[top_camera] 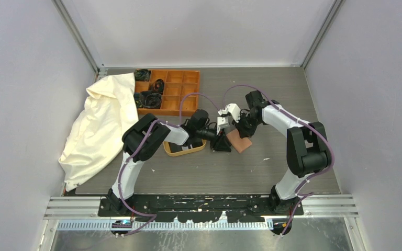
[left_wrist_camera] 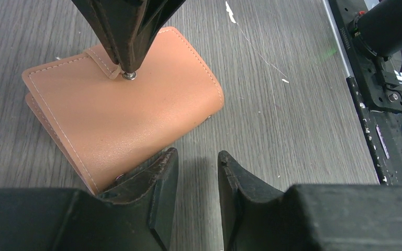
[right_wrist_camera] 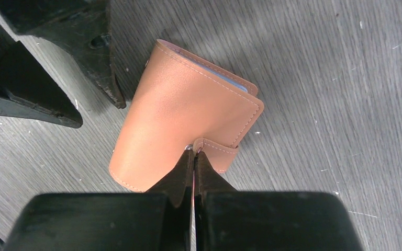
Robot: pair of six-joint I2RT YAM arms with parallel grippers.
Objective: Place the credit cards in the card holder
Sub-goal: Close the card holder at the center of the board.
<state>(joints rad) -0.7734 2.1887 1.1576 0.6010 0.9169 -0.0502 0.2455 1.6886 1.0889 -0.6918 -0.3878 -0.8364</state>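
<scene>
Top external view: both arms meet at the card holder (top_camera: 239,141), which lies on the table (top_camera: 214,172) in front of the orange compartment box (top_camera: 174,93).
Only this view shows the containers. The box has dark items in its left compartments, and the oval wooden tray (top_camera: 203,147) under the left arm holds what looks like a black card (top_camera: 177,149). The wrist views show the holder closely: smooth reddish-brown leather with pale stitching, folded shut, and a pale blue edge between its covers. The right gripper (right_wrist_camera: 193,155) has its jaws clenched together, tips on the snap tab; I cannot tell if the tab is pinched. The left gripper (left_wrist_camera: 198,158) is released, jaws apart with nothing between them, and one finger touches the holder's edge.
</scene>
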